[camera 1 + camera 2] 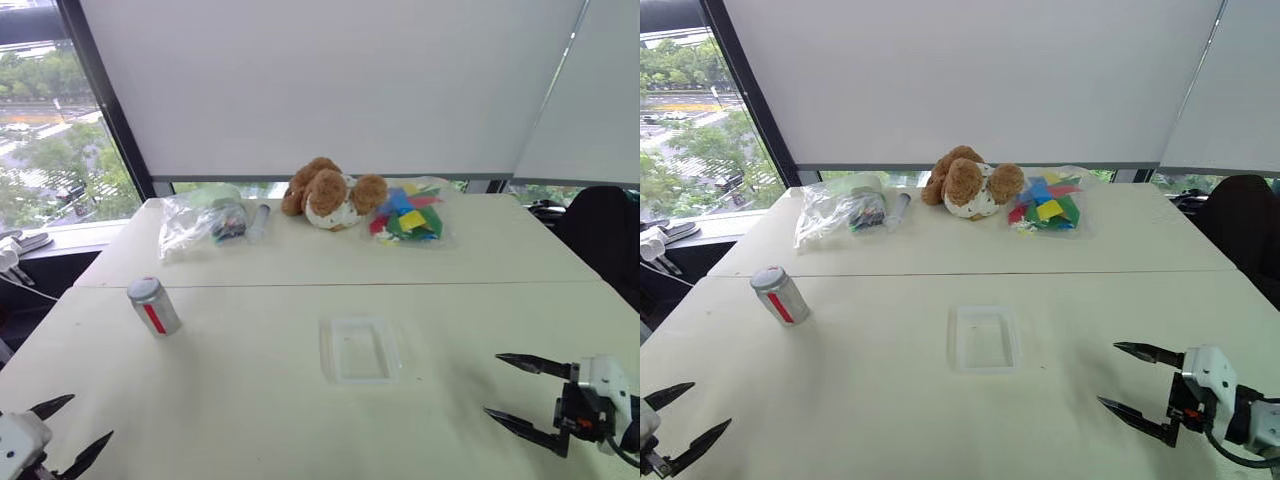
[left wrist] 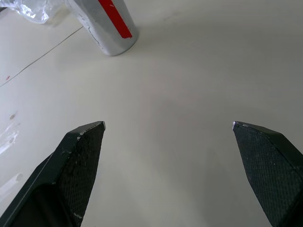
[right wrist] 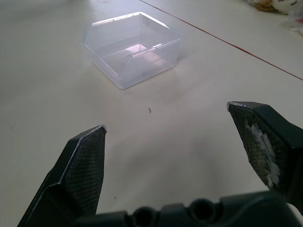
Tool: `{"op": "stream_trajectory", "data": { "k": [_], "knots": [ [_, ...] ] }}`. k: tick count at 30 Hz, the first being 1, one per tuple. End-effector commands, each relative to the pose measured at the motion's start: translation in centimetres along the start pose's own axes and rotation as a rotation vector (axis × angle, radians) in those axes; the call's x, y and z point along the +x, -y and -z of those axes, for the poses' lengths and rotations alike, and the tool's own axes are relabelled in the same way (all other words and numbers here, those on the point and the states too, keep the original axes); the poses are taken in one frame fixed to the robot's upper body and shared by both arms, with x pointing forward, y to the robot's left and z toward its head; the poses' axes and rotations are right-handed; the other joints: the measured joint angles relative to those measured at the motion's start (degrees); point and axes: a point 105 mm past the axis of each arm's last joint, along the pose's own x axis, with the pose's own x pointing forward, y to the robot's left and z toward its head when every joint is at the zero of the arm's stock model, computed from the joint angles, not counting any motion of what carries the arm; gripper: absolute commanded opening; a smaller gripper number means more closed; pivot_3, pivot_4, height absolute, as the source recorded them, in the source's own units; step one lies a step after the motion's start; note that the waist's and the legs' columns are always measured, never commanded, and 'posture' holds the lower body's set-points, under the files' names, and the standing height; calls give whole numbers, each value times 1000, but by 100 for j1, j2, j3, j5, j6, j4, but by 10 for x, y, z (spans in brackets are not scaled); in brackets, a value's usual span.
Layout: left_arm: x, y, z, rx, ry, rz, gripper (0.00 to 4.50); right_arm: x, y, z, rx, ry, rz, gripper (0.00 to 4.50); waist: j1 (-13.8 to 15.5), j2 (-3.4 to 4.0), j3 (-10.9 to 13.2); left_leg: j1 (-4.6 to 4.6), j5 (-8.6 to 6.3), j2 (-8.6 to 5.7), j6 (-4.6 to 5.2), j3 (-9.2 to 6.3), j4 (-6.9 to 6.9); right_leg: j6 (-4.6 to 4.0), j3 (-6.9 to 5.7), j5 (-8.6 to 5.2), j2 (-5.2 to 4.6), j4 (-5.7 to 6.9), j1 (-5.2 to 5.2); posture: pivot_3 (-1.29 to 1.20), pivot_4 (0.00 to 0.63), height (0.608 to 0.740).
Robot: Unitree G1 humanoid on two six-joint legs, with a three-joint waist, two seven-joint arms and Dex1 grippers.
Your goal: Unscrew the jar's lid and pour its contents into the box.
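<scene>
Your left gripper [image 1: 68, 430] and right gripper [image 1: 512, 392] both hang spread wide and empty, ready to reach; the jar [image 1: 153, 305] stands capped ahead of the left; the box [image 1: 360, 348] waits mid-table, handy for pouring.

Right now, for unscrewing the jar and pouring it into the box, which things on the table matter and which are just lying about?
For the job: jar with its lid on; box, empty.

Lying about: teddy bear; bag of coloured pieces; clear bag of items.
</scene>
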Motion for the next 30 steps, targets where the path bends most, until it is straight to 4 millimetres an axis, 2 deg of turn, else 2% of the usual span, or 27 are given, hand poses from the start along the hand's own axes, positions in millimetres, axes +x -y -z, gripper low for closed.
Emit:
{"op": "stream_trajectory", "data": {
  "k": [1,4,6,9,11,13,16,18,22,27,30],
  "knots": [
    [-5,-3,-7,29,20,-24,4445,12,4,-19,-68,57,-9,4500,-1,2,-1,0,1,0,3,0,0,0,0,0,0,0,0,0,150,740],
    [-7,6,-9,-32,36,6,4445,27,-2,-38,-100,166,-70,4500,-14,3,0,1,2,4,4,7,1,-4,2,3,7,2,-4,0,150,740],
    [-7,6,-6,-134,31,-47,4445,46,-4,-62,-85,307,-86,4500,-12,-3,0,1,2,7,4,5,2,-5,2,4,9,2,-2,0,150,740],
    [-9,-5,-7,-301,114,-245,4445,76,-11,-86,-59,434,-118,4500,-10,1,0,2,3,11,5,4,5,-6,5,6,12,9,-3,0,150,740],
    [-14,-4,-3,-383,154,-390,4445,94,-17,-103,-14,519,-136,4500,4,-3,-2,2,3,12,4,-2,7,-7,5,7,16,13,-6,0,150,740],
    [-16,-2,-2,-444,187,-484,4445,102,-22,-117,19,577,-182,4500,9,-8,-3,0,3,11,4,-4,6,-7,5,8,21,9,-7,0,150,740],
    [-13,5,-9,-522,243,-623,4445,111,-15,-136,-5,649,-162,4500,36,-20,-3,-7,3,3,4,-1,13,4,5,15,22,4,-8,0,150,740],
    [-9,12,-14,-543,260,-652,4445,112,-14,-139,-16,658,-166,4500,55,-37,-11,-7,3,0,3,-2,21,7,4,18,22,3,-2,0,150,740],
    [15,19,-26,-663,275,-685,4445,111,-15,-133,-55,633,-189,4500,125,-46,-16,1,3,0,3,0,24,4,4,19,27,2,10,0,150,740],
    [50,11,-39,-588,199,-686,4445,109,-10,-122,-59,595,-187,4500,154,-45,-16,6,6,8,1,-1,24,-3,3,28,43,10,6,0,150,740],
    [70,5,-53,-568,213,-654,4445,107,-9,-114,-72,569,-190,4500,153,-45,-17,7,9,8,-2,-1,25,-3,2,30,46,14,4,0,150,740]
  ]
}}
